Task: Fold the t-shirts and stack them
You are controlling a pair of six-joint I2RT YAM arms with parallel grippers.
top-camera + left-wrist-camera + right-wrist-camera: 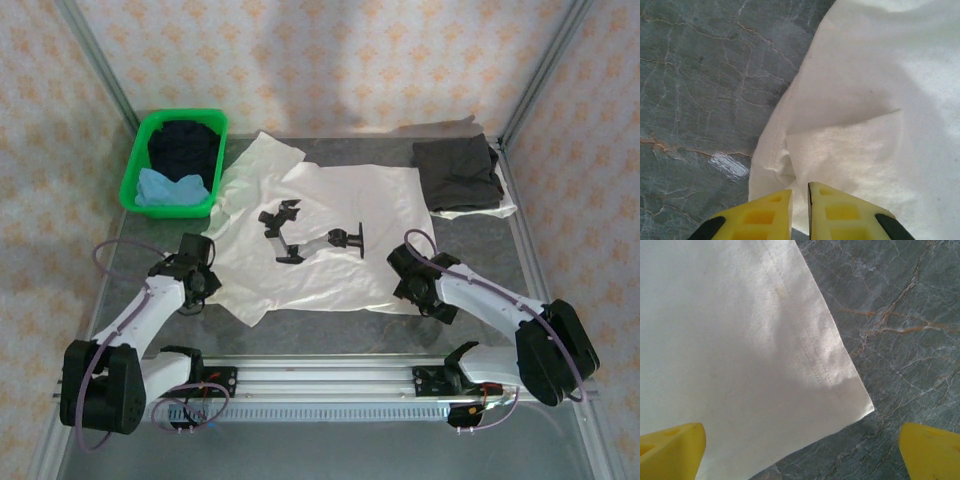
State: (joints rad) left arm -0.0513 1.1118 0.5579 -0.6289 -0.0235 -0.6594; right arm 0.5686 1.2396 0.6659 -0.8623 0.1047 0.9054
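Observation:
A large off-white t-shirt [335, 275] with black prints lies spread flat in the middle of the table. My left gripper [203, 270] sits low at its left edge. In the left wrist view the yellow fingers [800, 189] stand almost together, over a bunched fold of the off-white cloth [865, 100]. My right gripper [403, 268] hovers at the shirt's near right corner, wide open [801, 440] above that hemmed corner [730, 340], holding nothing. A folded dark grey t-shirt [458, 172] rests at the back right. A dark navy t-shirt [185, 145] and a light blue one [160, 188] lie in the basket.
The green plastic basket [133, 190] stands at the back left. Bare marble tabletop [910, 300] lies right of the shirt's corner and left of its edge [700, 75]. Metal frame posts rise at both back corners. A rail runs along the near edge.

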